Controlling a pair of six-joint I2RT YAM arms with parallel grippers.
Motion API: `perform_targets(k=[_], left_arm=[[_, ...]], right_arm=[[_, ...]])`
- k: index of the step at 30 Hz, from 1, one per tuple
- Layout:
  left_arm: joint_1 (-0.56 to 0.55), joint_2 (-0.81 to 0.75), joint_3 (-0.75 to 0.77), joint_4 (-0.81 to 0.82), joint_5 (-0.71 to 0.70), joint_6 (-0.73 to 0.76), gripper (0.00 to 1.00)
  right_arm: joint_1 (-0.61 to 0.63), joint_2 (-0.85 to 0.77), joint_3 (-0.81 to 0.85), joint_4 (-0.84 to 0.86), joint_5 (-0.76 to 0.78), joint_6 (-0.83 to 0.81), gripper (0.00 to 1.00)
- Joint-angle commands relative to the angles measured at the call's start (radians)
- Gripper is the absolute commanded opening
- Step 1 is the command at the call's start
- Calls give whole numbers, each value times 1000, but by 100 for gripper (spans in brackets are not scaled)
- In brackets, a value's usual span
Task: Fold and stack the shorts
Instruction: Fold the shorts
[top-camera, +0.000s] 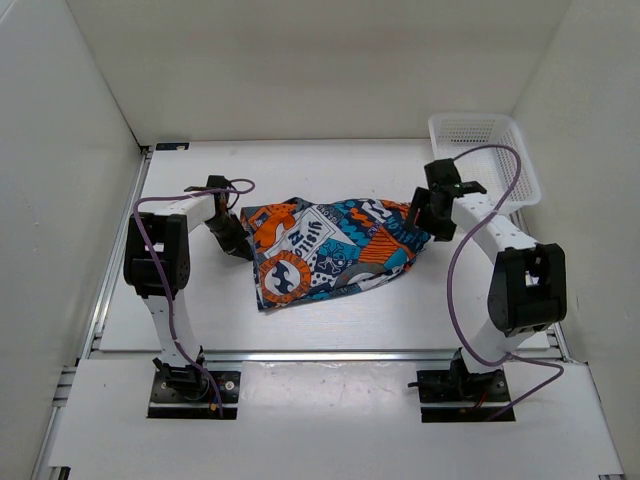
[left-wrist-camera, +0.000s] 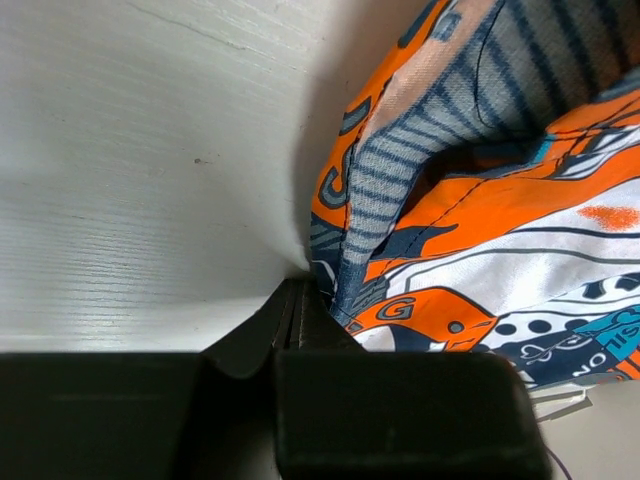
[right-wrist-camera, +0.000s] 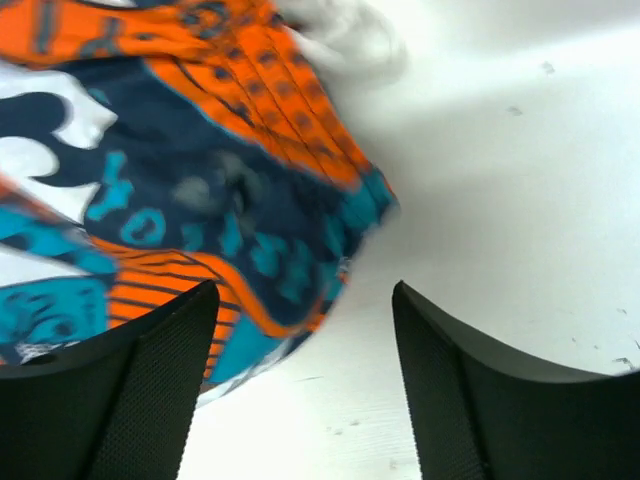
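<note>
The shorts (top-camera: 330, 250), in a busy orange, blue, teal and white print, lie crumpled in the middle of the table. My left gripper (top-camera: 238, 240) is at their left edge, shut on a fold of the fabric. In the left wrist view the cloth (left-wrist-camera: 470, 200) runs right into the closed tips of the left gripper (left-wrist-camera: 300, 295). My right gripper (top-camera: 428, 222) hovers at the shorts' right edge with its jaws wide apart. In the right wrist view the blurred hem of the shorts (right-wrist-camera: 200, 180) lies just ahead of the right gripper (right-wrist-camera: 304, 290), and nothing is held between the fingers (right-wrist-camera: 150, 380).
A white plastic mesh basket (top-camera: 485, 150) stands at the back right corner, just behind the right arm. White walls close in the table on three sides. A metal rail (top-camera: 320, 353) runs along the table's near edge.
</note>
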Motion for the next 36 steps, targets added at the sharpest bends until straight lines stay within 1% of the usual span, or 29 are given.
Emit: perform_targets(k=[1,2,3,4,6,7,10,13,16,19,21,22,23,25,26,28,29,32,35,36], left_arm=[[-7,7,4,26,-10,21,10],[-7,7,4,26,-10,21,10],[-7,7,4,26,-10,21,10],[-7,7,4,26,-10,21,10],[-7,7,4,26,-10,21,10],[-7,7,4,26,-10,21,10],[-7,7,4,26,-10,21,10],[-7,16,4,26,-10,21,10],[-7,16,4,26,-10,21,10],[-7,25,4,26,-10,21,10],[-7,25,4,26,-10,21,10],[-7,25,4,26,-10,21,10],[-7,34,4,26,-10,21,10],[-7,34,4,26,-1,21,10],[-7,34,14,26,-1,21,10],[-7,34,14,26,-1,21,10],[-7,34,14,26,-1,21,10],[-7,34,14,26,-1,21,10],[-7,34,14,26,-1,21,10],[-7,34,14,26,-1,21,10]], right_arm=[[-59,-44,-63,44,-83,-9,77],[-72,-44,-72,44,-122,-9,77],[-93,-44,-84,55,-140,-9,80],[-104,-35,-84,70,-163,-9,80],[-134,-23,-106,96,-211,-9,83],[-145,-7,-115,127,-266,-9,84],[-185,33,-159,179,-347,0,84],[-207,65,-198,288,-429,29,80],[-207,114,-198,314,-429,41,79],[-207,135,-218,388,-429,66,73],[-207,163,-230,429,-418,89,65],[-207,172,-230,441,-418,89,62],[-207,172,-241,452,-407,105,53],[-207,172,-241,452,-395,118,43],[-207,172,-232,452,-395,118,30],[-207,172,-232,443,-386,118,19],[-207,163,-232,443,-386,118,11],[-188,122,-232,422,-354,118,1],[-162,68,-221,371,-311,109,1],[-153,35,-210,360,-271,98,1]])
